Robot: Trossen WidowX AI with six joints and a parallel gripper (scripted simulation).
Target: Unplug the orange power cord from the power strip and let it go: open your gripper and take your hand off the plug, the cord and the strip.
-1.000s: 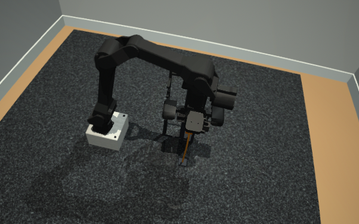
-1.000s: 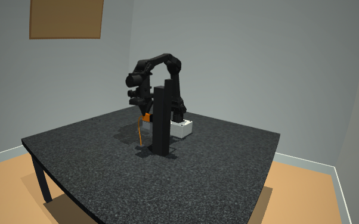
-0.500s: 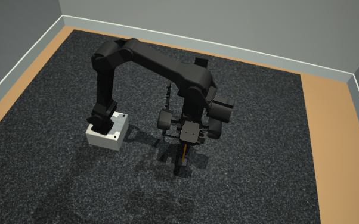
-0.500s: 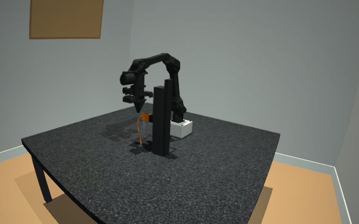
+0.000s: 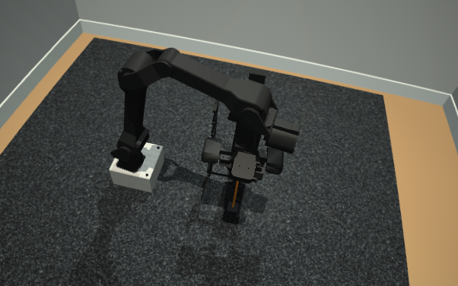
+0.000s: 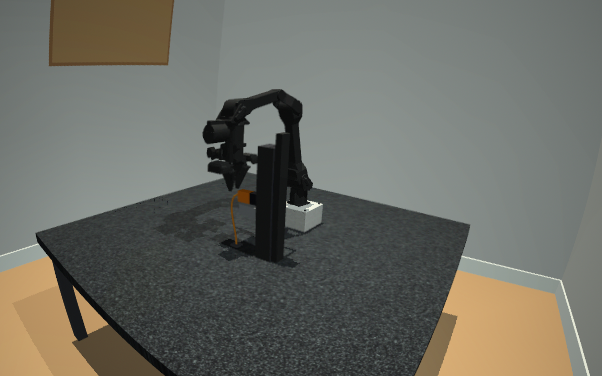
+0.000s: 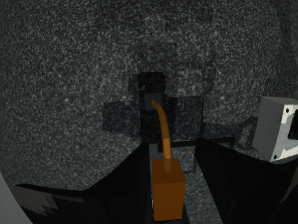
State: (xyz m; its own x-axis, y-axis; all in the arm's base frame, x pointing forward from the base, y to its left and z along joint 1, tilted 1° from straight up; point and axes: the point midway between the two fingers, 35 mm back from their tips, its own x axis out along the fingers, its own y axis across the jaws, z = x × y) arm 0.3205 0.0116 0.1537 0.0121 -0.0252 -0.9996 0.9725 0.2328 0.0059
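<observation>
The orange plug [image 6: 245, 197] [image 7: 166, 188] sticks out sideways from the tall black power strip [image 6: 268, 200], which stands upright on the table. Its end meets the strip's face; I cannot tell how deep it sits. The orange cord [image 5: 234, 198] [image 6: 235, 220] [image 7: 161, 129] hangs down from the plug to a small black block [image 5: 231, 214] [image 7: 152, 86] on the table. My gripper [image 6: 233, 186] [image 7: 172, 146] points down over the plug. Its fingers stand on either side of the plug with a narrow gap showing, so it is open.
The arm's white base block [image 5: 149, 169] [image 6: 311, 217] [image 7: 282, 125] stands behind the strip. The dark speckled table [image 5: 336, 190] [image 6: 367, 280] ends at edges in front and to the left in the exterior view.
</observation>
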